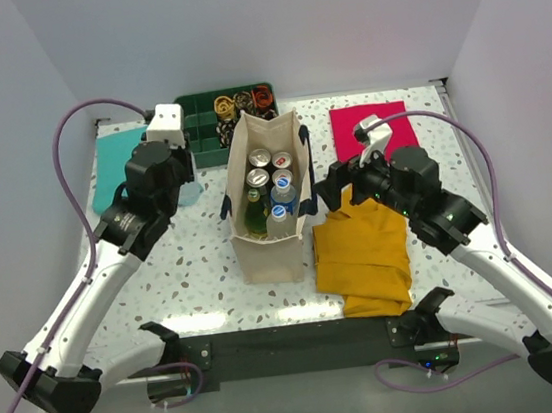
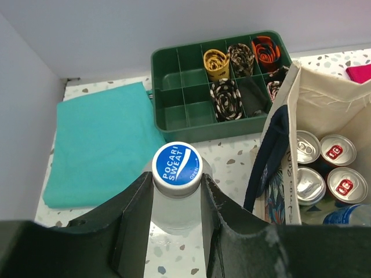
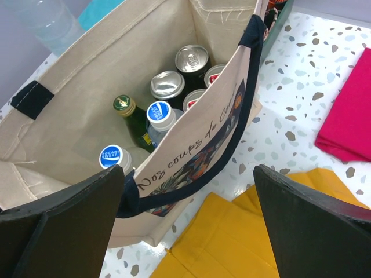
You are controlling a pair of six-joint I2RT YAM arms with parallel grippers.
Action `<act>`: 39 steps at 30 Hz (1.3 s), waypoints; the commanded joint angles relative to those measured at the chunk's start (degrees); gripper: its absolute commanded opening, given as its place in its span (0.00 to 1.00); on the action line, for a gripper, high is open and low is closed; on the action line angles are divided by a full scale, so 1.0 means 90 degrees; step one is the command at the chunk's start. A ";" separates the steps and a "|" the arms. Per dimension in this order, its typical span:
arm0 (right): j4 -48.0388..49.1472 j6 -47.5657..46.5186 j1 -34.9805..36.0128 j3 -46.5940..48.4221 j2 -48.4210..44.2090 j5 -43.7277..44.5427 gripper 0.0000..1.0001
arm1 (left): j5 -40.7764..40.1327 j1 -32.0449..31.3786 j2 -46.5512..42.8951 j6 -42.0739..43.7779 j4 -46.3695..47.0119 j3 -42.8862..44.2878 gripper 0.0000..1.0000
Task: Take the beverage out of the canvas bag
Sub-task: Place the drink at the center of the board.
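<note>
**A:** Where is the canvas bag?

**B:** It stands upright in the middle of the table with its mouth open. The mustard-yellow cloth lies just beside it on its right. It is tall, boxy and cream-beige, with dark navy strap handles. The right outer wall carries cursive lettering and a colourful print.

**A:** What is in it?

**B:** At the far end are 4 cans with silver tops. Nearer are 1 green glass bottle with a gold cap and 2 blue-capped bottles.

**A:** And the beverage outside the bag?

**B:** The Pocari Sweat bottle is clear plastic with a blue-and-white cap. It is outside the bag, on the bag's left, near the teal cloth and the green tray. The left gripper pinches it below the cap, with 1 finger on each side. I cannot tell whether its base touches the table.

**A:** The right gripper?

**B:** Its fingers are spread wide at the bag's right wall, with the navy strap just beyond them. Nothing is clamped.
</note>
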 commanded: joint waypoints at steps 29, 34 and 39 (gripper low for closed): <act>0.0159 -0.0221 0.0014 0.0144 0.0870 0.0548 0.98 | 0.2434 0.1611 0.1553 -0.0494 0.4856 -0.1506 0.00; 0.0169 -0.0201 0.0014 0.0135 0.0830 0.0596 0.98 | 0.2464 0.1660 0.1876 -0.0445 0.4993 -0.1330 0.00; 0.0208 -0.0191 0.0005 0.0125 0.0860 0.0538 0.98 | 0.2454 0.1680 0.2023 -0.0445 0.5382 -0.1582 0.00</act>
